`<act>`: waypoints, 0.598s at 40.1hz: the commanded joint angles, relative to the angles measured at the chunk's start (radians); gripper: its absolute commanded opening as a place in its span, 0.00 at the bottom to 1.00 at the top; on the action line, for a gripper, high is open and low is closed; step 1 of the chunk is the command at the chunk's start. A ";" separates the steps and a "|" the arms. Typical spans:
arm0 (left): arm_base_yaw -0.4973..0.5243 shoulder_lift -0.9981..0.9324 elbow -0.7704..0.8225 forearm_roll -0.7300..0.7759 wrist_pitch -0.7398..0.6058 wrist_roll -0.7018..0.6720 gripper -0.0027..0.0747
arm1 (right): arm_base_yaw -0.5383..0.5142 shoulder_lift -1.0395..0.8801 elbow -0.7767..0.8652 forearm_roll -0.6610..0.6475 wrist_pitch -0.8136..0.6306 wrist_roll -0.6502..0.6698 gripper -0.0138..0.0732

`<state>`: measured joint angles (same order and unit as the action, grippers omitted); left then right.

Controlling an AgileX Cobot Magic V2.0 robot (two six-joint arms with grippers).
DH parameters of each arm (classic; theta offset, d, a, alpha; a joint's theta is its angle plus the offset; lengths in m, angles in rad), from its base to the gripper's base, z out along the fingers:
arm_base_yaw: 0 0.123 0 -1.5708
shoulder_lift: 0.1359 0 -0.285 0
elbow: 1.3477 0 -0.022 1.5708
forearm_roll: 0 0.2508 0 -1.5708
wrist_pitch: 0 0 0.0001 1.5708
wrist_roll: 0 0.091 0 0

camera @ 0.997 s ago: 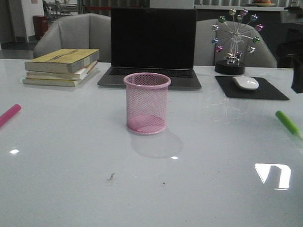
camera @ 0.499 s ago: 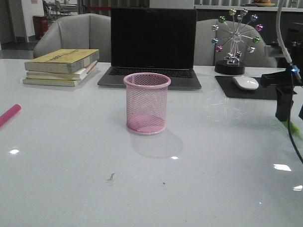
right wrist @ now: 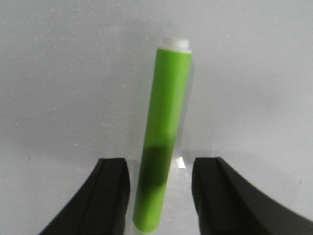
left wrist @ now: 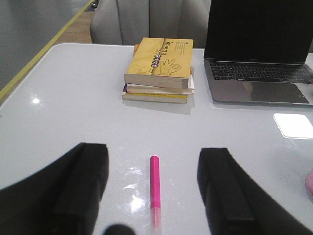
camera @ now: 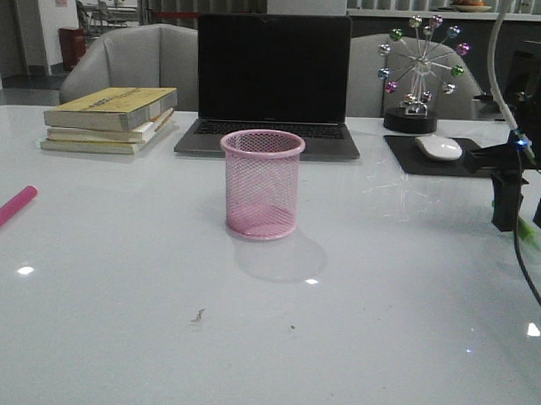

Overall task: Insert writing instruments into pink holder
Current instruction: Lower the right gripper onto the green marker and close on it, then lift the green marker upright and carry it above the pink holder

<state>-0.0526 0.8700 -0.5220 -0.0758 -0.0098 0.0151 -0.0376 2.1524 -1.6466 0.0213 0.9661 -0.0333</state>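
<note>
The pink mesh holder [camera: 261, 184] stands upright at the table's middle, in front of the laptop. A magenta marker [camera: 12, 208] lies flat at the far left; in the left wrist view the same marker [left wrist: 154, 185] lies between the fingers of my open left gripper [left wrist: 154, 188], which hangs above it. At the right edge my right gripper [camera: 522, 216] is low over the green marker [camera: 526, 232]. Seen from the right wrist, that green marker [right wrist: 163, 149] lies between the spread fingers of the open right gripper [right wrist: 160, 196], untouched by either.
A stack of books [camera: 111, 119] sits at the back left, and a dark laptop [camera: 272, 83] behind the holder. A white mouse [camera: 439, 148] rests on a black pad [camera: 447, 159]. A ferris-wheel ornament [camera: 420, 74] stands at the back right.
My right arm has come in from the upper right and dropped down over the green marker, now covering most of it in the front view. The holder and magenta marker stayed put.
</note>
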 commanded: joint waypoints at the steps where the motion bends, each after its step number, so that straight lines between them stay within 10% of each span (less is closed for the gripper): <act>1: -0.005 -0.005 -0.036 -0.006 -0.086 -0.003 0.64 | -0.001 -0.058 -0.036 -0.021 -0.023 -0.010 0.64; 24: -0.005 -0.005 -0.036 -0.006 -0.086 -0.003 0.64 | -0.001 0.013 -0.036 -0.010 0.043 -0.010 0.61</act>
<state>-0.0526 0.8700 -0.5220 -0.0758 -0.0098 0.0151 -0.0376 2.1876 -1.6676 0.0204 0.9928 -0.0333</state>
